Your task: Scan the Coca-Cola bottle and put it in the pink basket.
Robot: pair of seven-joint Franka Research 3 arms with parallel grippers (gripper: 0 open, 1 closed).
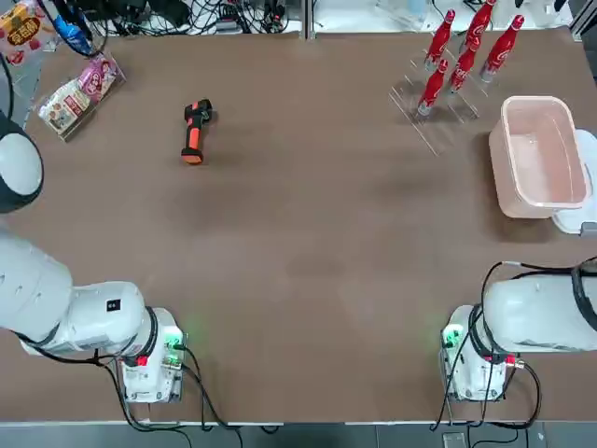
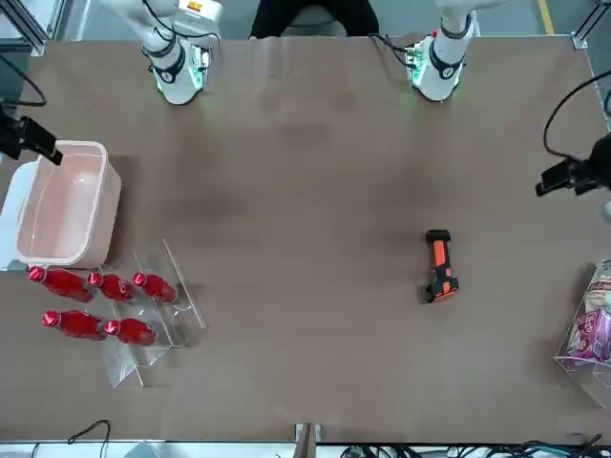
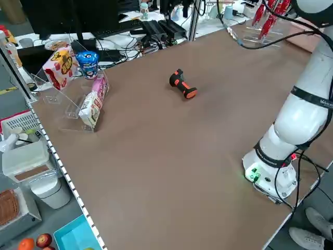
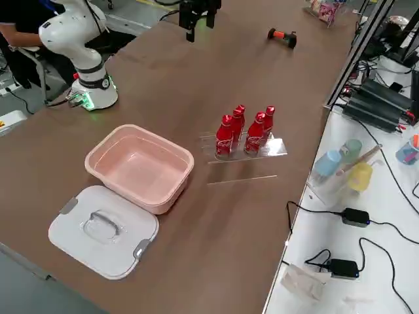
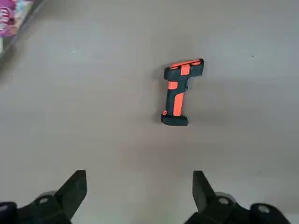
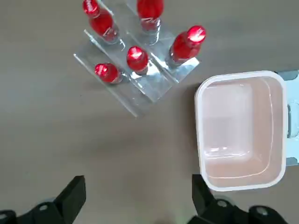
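Five Coca-Cola bottles [image 6: 136, 58] stand in a clear rack [image 6: 140, 86] well ahead of the right gripper [image 6: 138, 198], whose fingers are spread and empty. The pink basket [image 6: 240, 133] sits just beside the rack. White script on the bottles is unreadable. The left gripper [image 5: 138, 198], also spread, hangs above the orange scanner [image 5: 180, 91].

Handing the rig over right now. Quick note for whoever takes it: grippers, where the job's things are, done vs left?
Left gripper: open, empty, high above the handheld scanner.
Right gripper: open, empty, high above the table near the pink basket.
Five Coca-Cola bottles stand upright in the clear acrylic rack, on the robot's right, far side.
The basket is empty, beside the rack; its white lid lies on the table next to it.
Done: nothing.
Left: pick up the scanner, pick a bottle, scan it, drop it in the basket.
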